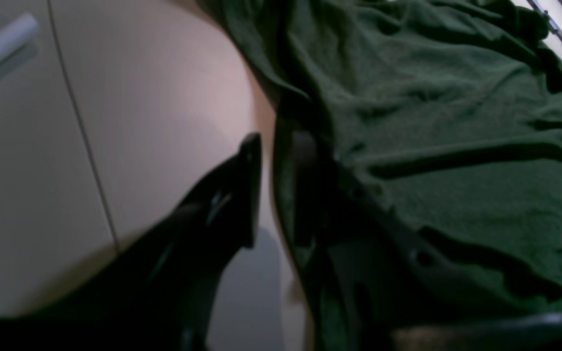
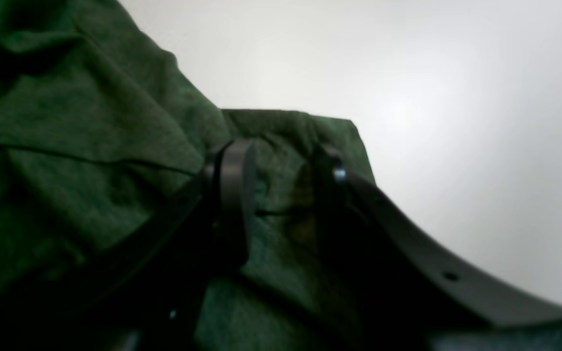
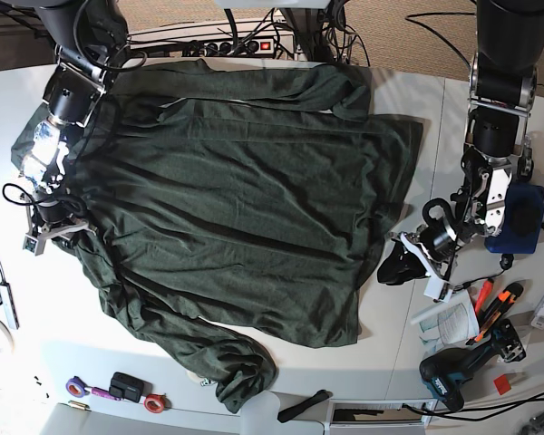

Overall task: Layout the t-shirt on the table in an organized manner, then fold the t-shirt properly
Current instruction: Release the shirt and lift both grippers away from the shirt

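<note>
White bench (image 3: 254,385) surface fills the scene, divided by a thin seam, with cables and a power strip (image 3: 240,45) along the far edge.

At the left gripper (image 1: 276,151), the fingers (image 1: 249,165) are seen slightly apart: one lies over bare bench, the other is set against the hem edge of the t-shirt (image 1: 432,146), and a narrow strip of cloth edge runs between them. Whether the cloth is pinched cannot be told. At the right gripper (image 2: 283,165), the fingers (image 2: 234,170) stand clearly apart, straddling a fold of the t-shirt at a squared corner of cloth, with no clamping seen.

Outward from there, the t-shirt (image 3: 245,199) is spread across the middle of the bench, dark green, mostly flat with shallow wrinkles. One long sleeve is stretched along the far edge; the other is bunched at the near edge. In the base view the right gripper (image 3: 50,227) sits at the garment's left border, the left gripper (image 3: 408,263) just beside its right border.

Beyond the left arm, a blue pouch (image 3: 517,213), a drill (image 3: 453,372), orange-handled tools (image 3: 494,308) and papers (image 3: 444,322) are seen. Tape rolls (image 3: 72,387) lie near the front.
</note>
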You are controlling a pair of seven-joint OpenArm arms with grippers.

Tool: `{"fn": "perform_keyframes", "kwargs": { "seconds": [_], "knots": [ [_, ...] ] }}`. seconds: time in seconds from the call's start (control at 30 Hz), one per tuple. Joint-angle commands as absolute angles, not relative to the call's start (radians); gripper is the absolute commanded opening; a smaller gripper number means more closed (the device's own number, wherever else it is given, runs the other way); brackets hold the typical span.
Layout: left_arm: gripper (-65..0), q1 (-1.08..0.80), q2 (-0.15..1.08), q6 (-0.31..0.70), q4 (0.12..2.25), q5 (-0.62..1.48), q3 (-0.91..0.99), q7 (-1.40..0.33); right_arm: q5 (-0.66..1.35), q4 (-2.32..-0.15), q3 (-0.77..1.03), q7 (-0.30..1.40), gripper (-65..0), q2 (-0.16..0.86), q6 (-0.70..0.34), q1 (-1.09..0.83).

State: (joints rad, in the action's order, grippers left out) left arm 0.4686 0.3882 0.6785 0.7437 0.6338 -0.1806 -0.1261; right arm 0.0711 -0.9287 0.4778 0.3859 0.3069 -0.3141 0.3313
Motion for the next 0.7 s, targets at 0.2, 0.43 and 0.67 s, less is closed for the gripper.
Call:
{"fn": "perform_keyframes", "kwargs": {
  "seconds": [0.2, 0.43, 0.67],
  "knots": [
    [-52.4, 0.498, 0.399, 0.698, 0.758, 0.655, -0.172, -0.096, 0.078, -1.081, 0.479, 0.406, -44.8, 0.327, -0.315, 0.36],
    [-52.4, 0.495, 0.4, 0.698, 0.758, 0.656, -0.144, -0.095, 0.079, -1.208, 0.479, 0.42, -44.8, 0.326, -0.315, 0.319],
    [-52.4, 0.459, 0.436, 0.698, 0.804, 0.674, -0.049, -0.097, 0.081, -1.501, 0.479, 0.469, -44.8, 0.327, -0.316, 0.139]
  ]
}}
